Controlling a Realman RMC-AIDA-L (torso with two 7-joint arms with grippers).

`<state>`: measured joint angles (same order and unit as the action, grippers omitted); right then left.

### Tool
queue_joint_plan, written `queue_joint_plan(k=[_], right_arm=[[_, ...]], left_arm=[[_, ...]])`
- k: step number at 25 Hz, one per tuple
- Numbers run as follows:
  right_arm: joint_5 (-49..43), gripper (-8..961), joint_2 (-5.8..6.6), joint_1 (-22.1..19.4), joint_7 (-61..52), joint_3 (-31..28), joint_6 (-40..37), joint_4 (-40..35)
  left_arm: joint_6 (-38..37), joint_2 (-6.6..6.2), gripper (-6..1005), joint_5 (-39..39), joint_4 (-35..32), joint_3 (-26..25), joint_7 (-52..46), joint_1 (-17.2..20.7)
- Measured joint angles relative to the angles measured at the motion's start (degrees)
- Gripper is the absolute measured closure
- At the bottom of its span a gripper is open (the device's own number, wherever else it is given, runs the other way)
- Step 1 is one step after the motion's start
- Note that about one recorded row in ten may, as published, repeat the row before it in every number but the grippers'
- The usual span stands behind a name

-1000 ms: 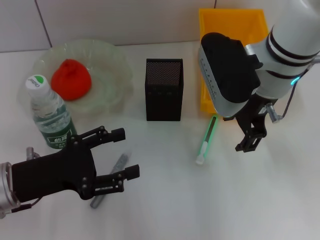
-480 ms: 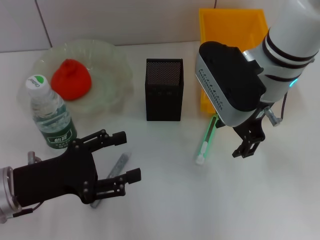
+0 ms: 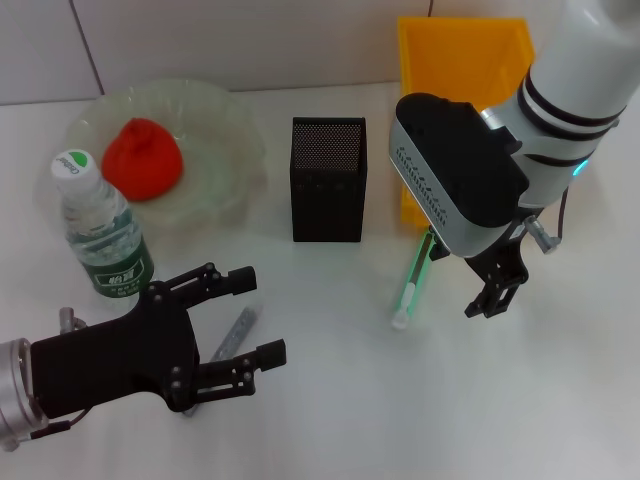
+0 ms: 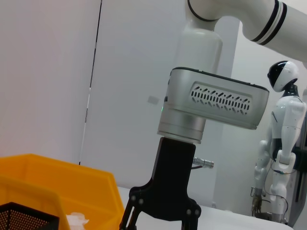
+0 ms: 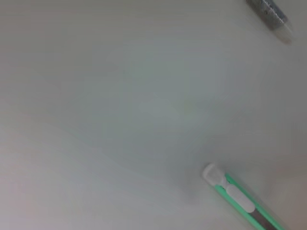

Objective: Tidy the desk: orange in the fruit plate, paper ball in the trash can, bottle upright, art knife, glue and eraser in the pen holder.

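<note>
The orange (image 3: 142, 160) lies in the pale fruit plate (image 3: 225, 115). Beside the plate the bottle (image 3: 100, 235) stands upright. A black mesh pen holder (image 3: 328, 180) stands mid-table, with the yellow trash can (image 3: 465, 55) behind it to the right. The green art knife (image 3: 412, 278) (image 5: 244, 203) lies flat between the pen holder and my right gripper (image 3: 495, 292). In the left wrist view its fingers (image 4: 132, 208) stand spread. My left gripper (image 3: 258, 315) is open above the grey glue stick (image 3: 238, 330) (image 5: 271, 12). A white paper ball (image 4: 76, 219) shows inside the can. The eraser is out of view.
A white tiled wall (image 3: 250, 40) backs the white table (image 3: 340, 400). The right arm's large grey wrist housing (image 3: 455, 175) hangs over the trash can's near end and hides it.
My right arm has shifted only slightly, its gripper still beside the art knife. The left gripper has crept slightly right above the glue stick.
</note>
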<state>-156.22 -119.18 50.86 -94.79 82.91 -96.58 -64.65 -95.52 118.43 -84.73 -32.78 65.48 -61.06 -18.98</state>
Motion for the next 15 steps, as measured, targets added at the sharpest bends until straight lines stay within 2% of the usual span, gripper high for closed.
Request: queue_joint_plan(k=[15], right_arm=[[0.0,201,-0.01,2.9,0.8,-1.3,5.3,7.1]], left_arm=[[0.3,0.04,151,0.0,0.0,0.0,0.1,-0.6]])
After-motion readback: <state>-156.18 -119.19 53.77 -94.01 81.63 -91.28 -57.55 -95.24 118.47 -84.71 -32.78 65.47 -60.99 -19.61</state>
